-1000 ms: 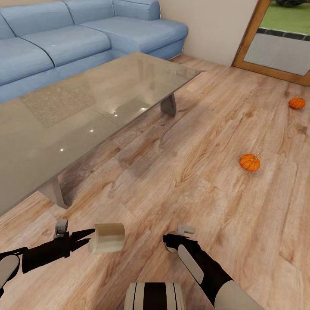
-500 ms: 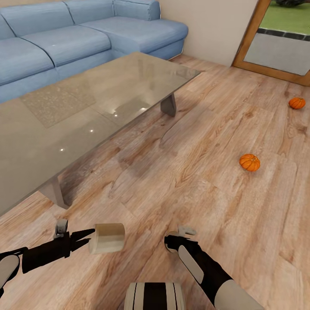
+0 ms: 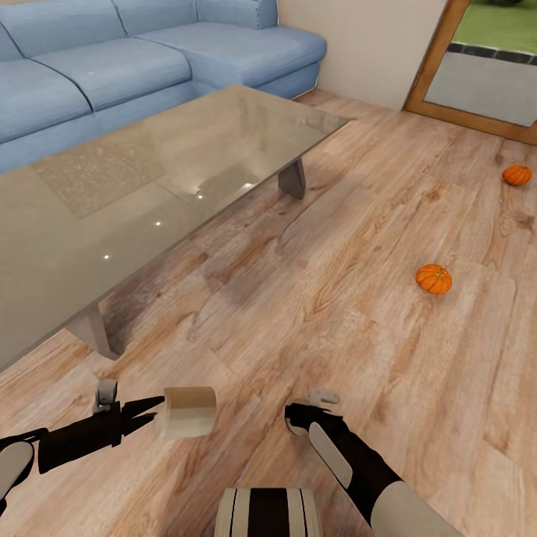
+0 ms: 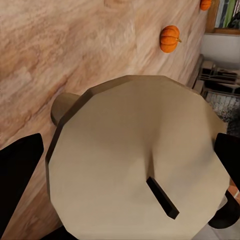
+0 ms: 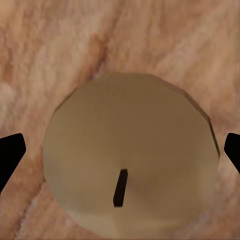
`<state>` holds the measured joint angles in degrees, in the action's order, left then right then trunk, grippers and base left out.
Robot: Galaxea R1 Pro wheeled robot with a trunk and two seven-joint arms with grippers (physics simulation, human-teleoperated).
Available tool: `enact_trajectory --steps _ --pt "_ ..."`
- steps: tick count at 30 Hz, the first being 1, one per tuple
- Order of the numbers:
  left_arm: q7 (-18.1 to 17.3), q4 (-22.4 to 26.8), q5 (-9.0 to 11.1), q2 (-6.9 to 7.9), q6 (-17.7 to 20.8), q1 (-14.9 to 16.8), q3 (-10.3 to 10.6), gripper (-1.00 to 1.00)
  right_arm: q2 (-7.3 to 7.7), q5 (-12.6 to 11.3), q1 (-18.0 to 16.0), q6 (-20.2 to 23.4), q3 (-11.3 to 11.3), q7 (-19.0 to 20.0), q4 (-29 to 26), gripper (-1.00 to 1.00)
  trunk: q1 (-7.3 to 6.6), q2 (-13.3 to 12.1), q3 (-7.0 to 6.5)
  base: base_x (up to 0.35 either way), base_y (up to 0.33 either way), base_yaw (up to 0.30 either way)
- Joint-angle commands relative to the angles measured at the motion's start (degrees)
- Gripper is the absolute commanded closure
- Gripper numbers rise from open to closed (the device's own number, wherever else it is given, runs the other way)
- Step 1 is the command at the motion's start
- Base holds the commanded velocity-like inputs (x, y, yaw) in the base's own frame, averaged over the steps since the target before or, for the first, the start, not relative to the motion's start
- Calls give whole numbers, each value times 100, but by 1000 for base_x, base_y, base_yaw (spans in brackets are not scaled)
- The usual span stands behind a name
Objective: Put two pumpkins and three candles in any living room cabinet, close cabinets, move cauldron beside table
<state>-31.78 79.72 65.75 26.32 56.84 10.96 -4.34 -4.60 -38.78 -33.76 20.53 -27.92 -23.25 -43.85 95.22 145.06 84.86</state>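
Note:
My left gripper [image 3: 151, 415] is shut on a tan candle [image 3: 187, 412], held on its side above the floor; its wick end is seen close up in the left wrist view [image 4: 135, 160], a black fingertip [image 4: 17, 175] at each side. My right gripper [image 3: 297, 419] hangs open straight over a second candle [image 5: 130, 155] standing on the floor, fingertips [image 5: 10, 155] clear of its sides. In the head view the gripper covers most of that candle. Two orange pumpkins lie on the floor to the right, one nearer [image 3: 433, 278] and one farther [image 3: 516, 174].
A low glass-topped table [image 3: 149, 186] stands on the left with a grey leg [image 3: 291, 180]. A blue sofa [image 3: 112, 67] runs behind it. A wood-framed glass door [image 3: 485, 82] is at the far right. Plank floor [image 3: 335, 298] lies between me and the pumpkins.
The head view has shifted slightly. My right gripper has sunk a little over the floor candle, hiding more of it. The left gripper and its candle have held still.

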Motion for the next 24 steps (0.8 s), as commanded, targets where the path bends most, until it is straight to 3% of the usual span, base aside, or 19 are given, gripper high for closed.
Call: enact_trajectory --steps 1,24 --pt "-22 0 -10 0 29 3 -6 100 3 -44 -2 5 -20 -49 -9 -100 -1 1 4 0 0 0" --pt "-22 0 -8 -3 29 3 -6 100 3 -42 -3 -5 -20 -48 -1 -100 14 9 136 0 0 0"
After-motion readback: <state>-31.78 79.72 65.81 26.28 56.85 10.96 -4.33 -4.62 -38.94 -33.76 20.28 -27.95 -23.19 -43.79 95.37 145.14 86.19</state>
